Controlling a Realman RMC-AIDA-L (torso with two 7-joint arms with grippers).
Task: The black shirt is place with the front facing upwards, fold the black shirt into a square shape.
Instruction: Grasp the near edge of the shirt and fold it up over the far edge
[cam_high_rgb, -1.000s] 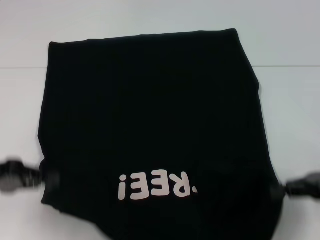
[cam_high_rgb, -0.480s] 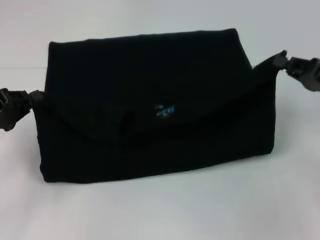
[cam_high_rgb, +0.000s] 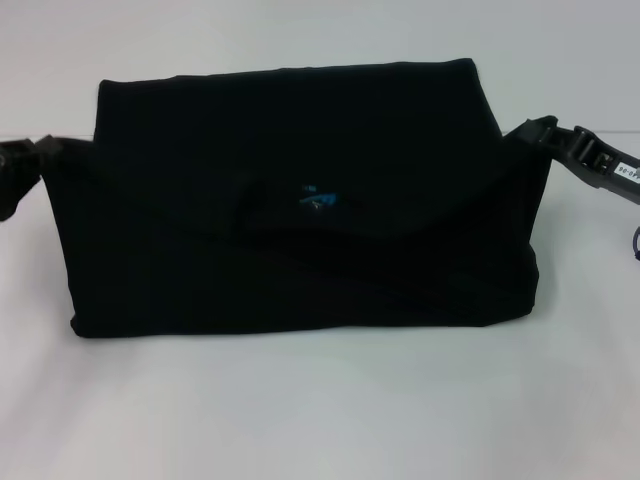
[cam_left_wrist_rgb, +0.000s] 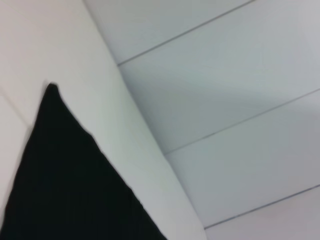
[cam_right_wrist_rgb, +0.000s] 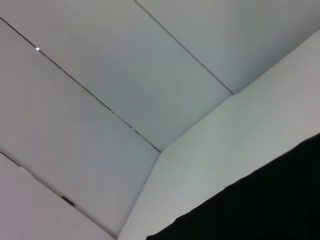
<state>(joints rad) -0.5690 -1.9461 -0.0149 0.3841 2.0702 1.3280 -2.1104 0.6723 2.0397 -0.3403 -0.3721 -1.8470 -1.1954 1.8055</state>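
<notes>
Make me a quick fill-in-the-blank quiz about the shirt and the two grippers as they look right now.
1. The black shirt lies on a ____ table.
2. The small neck label showing on the shirt is ____.
3. The left gripper and right gripper are at ____ corners of the shirt's top layer.
4. The white lettering on the shirt is ____ from view.

Missing words: white; blue; opposite; hidden

We only catch bits of the arms here: the left gripper (cam_high_rgb: 18, 170) is a chunky matte black block, and the right gripper (cam_high_rgb: 560, 140) is black, ribbed, with a small white label.
</notes>
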